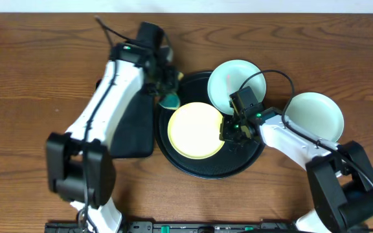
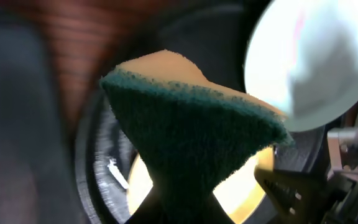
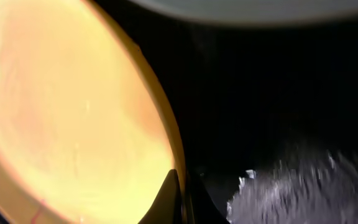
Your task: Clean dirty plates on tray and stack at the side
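Brown wood-grain tabletop [image 1: 31,65] is filling the whole overhead view. At the left, a black rectangular tray [image 1: 135,139] is lying partly under the left arm. The left gripper [image 1: 164,87] is hanging just above that tray's upper right corner, its fingers clenching a sponge [image 1: 171,100]. In the left wrist view the sponge [image 2: 191,130] is showing its dark green scouring face toward the camera, with yellow foam behind.

Just beside the rectangular tray, the round black tray [image 1: 238,165] is sitting at the middle of the table. A yellow plate [image 1: 196,129] is lying flat in its left half. The right gripper [image 1: 228,131] is reaching in from the right, and its fingers are pinching the right rim of the yellow plate, one tip over the plate and one over the tray. A mint plate [image 1: 232,81] is resting at the tray's upper edge, touching the yellow plate's rim or nearly so. A second mint plate [image 1: 313,113] is lying on the bare table, right of the tray.
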Controlling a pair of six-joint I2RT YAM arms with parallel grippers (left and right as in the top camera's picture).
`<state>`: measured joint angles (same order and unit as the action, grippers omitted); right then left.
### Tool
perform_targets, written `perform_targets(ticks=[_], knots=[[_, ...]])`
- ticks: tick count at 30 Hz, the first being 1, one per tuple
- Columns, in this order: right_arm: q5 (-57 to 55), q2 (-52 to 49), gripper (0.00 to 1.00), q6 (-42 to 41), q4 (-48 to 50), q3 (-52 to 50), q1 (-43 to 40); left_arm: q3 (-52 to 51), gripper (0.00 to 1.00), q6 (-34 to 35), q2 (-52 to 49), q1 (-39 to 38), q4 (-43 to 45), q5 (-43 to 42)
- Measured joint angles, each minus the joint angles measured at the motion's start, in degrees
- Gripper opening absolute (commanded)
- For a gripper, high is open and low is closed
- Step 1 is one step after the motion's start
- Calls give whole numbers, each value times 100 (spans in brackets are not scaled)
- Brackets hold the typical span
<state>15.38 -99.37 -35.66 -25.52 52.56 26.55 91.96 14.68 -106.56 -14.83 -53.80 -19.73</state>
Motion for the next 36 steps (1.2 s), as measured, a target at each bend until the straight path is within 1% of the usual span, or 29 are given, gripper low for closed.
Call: perform_targets(ticks=[3,7,11,15,20,26,32,36], knots=[[-125,380,1,144,-264,0,0,9,7,-15,249,289,-83,170],[-588,1108,1,328,-476,0,4,44,7,-15,328,608,-195,317],[-1318,1657,1,514,-765,0,37,44,7,-15,326,708,-280,380],[-2223,2048,1,778,-992,0,262,44,7,-15,326,702,-282,378],[-3338,2319,1,1176,-1071,0,813,44,7,-15,326,702,-295,380],[-4597,2371,1,1515,-1058,0,1552,44,7,-15,326,702,-369,380],[-6065,2374,1,1823,-925,0,2367,44,7,-15,326,702,-413,380],[-7014,2374,1,2081,-643,0,2852,44,7,-15,326,702,-415,382]])
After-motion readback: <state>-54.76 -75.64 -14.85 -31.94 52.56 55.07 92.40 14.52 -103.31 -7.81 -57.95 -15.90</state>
